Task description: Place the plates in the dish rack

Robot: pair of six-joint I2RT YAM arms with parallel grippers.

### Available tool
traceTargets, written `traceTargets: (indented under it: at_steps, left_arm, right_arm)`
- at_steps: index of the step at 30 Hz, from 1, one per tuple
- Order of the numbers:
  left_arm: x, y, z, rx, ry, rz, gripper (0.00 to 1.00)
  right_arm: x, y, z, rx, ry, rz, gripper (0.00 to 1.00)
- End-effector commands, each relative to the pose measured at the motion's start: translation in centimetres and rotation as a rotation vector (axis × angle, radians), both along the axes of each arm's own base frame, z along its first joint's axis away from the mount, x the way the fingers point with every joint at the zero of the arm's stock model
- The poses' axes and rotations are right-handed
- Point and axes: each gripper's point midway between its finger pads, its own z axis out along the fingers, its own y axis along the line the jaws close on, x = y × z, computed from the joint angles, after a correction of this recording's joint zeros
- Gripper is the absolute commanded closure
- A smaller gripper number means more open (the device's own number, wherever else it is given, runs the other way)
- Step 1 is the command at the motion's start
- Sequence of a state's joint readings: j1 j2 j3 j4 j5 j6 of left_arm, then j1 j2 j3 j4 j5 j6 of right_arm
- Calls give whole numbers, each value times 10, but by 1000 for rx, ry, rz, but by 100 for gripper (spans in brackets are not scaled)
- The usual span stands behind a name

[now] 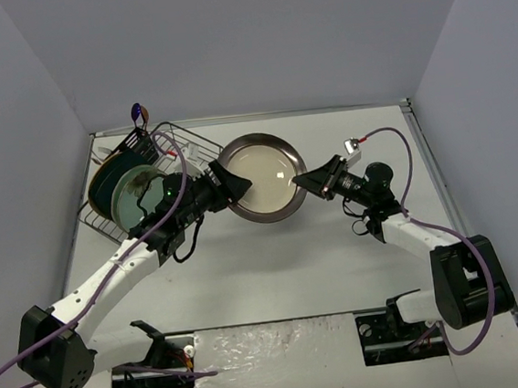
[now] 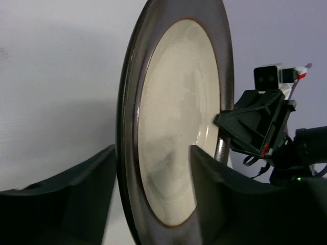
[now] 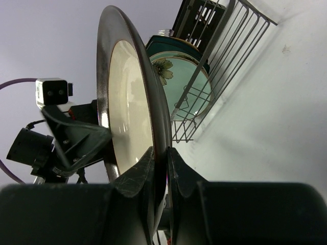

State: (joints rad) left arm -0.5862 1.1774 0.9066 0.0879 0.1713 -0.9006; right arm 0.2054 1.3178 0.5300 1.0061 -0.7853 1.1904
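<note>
- Handover: right gripper [image 1: 300, 184] clamps the brown-rimmed cream plate [image 1: 261, 168] at 4 o'clock.
- Left gripper [image 1: 231, 186] straddles its 8 o'clock rim; hold unclear.
- Next, likely: firm left pinch, then dish rack [image 1: 201, 147] at 9 o'clock.

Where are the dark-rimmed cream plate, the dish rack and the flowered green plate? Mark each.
cream plate [image 1: 259, 174]: top external view, on its pale centre.
dish rack [image 3: 219, 66]: right wrist view, on its wire side.
flowered plate [image 3: 184, 89]: right wrist view, on its green face below the flower.
</note>
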Motion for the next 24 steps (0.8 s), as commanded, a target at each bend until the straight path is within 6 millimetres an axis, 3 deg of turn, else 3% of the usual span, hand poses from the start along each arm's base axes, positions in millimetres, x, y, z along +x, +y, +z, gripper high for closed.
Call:
traceTargets:
  at_steps: [1,6,11,12,14,17,19,21,24]
  left_arm:
    - [12,4,63,-117,-145,74,60]
    - [10,7,66,-120,-148,81,99]
    - [7,11,73,-107,-174,84,100]
    - [6,13,75,-93,-185,83,100]
    - [5,16,81,-63,-214,81,100]
    - [4,26,89,31,-263,90,100]
    - [5,37,98,112,-324,102,100]
    - [4,45,108,174,-370,104,100]
    - [-1,65,133,336,-451,106,100]
  right_arm:
    - [-18,1,68,76,-266,37,100]
    - [-19,2,61,61,-266,41,100]
    - [-17,1,52,18,-257,30,96]
    - [-17,1,48,1,-256,27,90]
    - [-16,0,41,-36,-254,22,68]
    - [-14,-3,27,-124,-248,11,26]
    - [-13,-7,22,-179,-249,-2,6]
    - [-12,-11,14,-228,-216,-10,1]
    - [-11,-18,8,-311,-224,-25,0]
